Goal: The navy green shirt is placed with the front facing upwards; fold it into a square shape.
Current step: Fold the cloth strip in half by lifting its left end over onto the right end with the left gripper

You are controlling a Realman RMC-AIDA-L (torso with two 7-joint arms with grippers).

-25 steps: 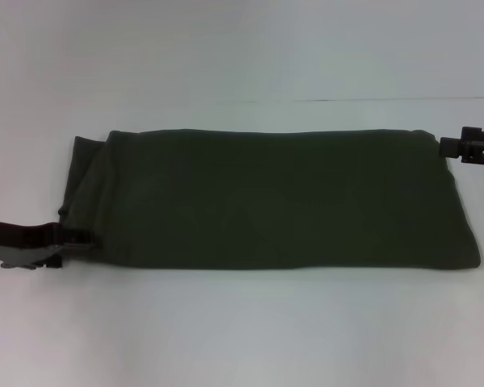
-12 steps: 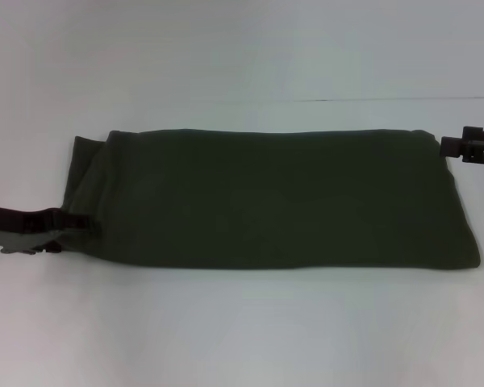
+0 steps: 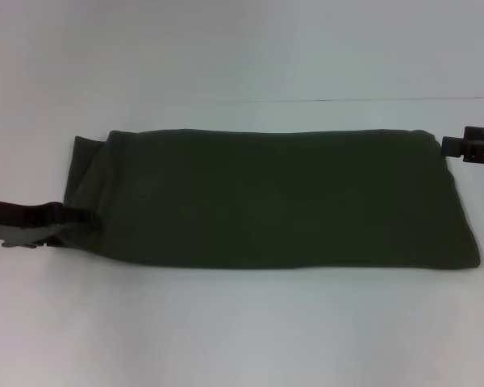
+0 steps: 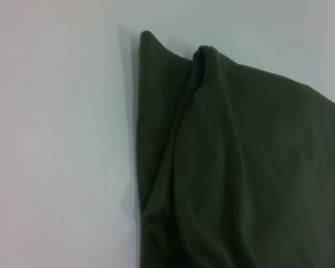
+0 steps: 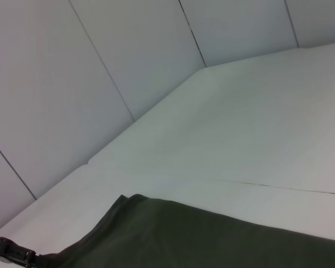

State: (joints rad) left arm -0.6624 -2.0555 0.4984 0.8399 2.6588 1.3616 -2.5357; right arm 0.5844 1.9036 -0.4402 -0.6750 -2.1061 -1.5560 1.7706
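Shirt [image 3: 274, 197], one only, navy green, lying folded into a long band across the white table [image 3: 242, 322], plain side up. Head view showing both grippers: left gripper [image 3: 79, 215] reaching in at the shirt's left end, fingertips against the near corner, grip hard to judge; right gripper [image 3: 452, 146] hanging just beside the far right corner, jaw spread impossible to tell. Left wrist view [image 4: 229, 162] revealing rumpled, layered folds at that left end, also seen from above. Right wrist view [image 5: 201, 234] taking in the shirt's far edge, a table seam and panelled wall [image 5: 72, 84], with the left gripper [image 5: 14, 251] small in the distance.
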